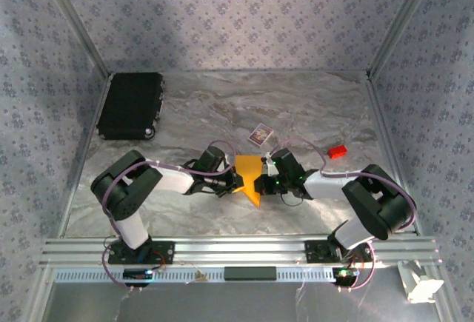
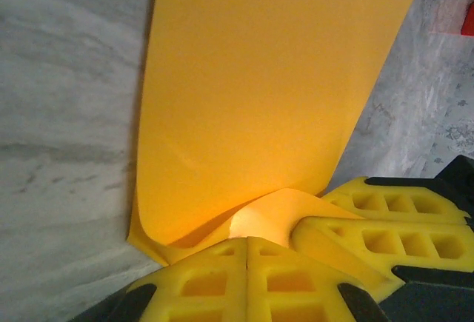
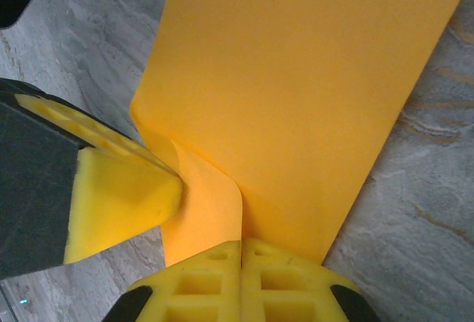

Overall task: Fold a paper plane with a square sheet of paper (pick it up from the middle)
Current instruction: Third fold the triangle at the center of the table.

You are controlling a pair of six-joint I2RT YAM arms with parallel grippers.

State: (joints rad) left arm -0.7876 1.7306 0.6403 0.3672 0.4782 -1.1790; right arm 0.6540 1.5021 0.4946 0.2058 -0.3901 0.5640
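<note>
A: Paper where?
B: Square sheet of paper [image 1: 249, 170], partly folded, mid-worktop [image 1: 296, 115], between the arms.
A: Pincers?
B: Left pincer [image 2: 246, 246] and right pincer [image 3: 241, 248] both clamped tight near its middle.

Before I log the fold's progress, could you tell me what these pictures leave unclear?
- Top view: creases in the orange sheet are too small to read.
- Left wrist view: the left hand hides the pinched part; the sheet's far end is cut off at the top.
- Right wrist view: likewise behind the right hand.
</note>
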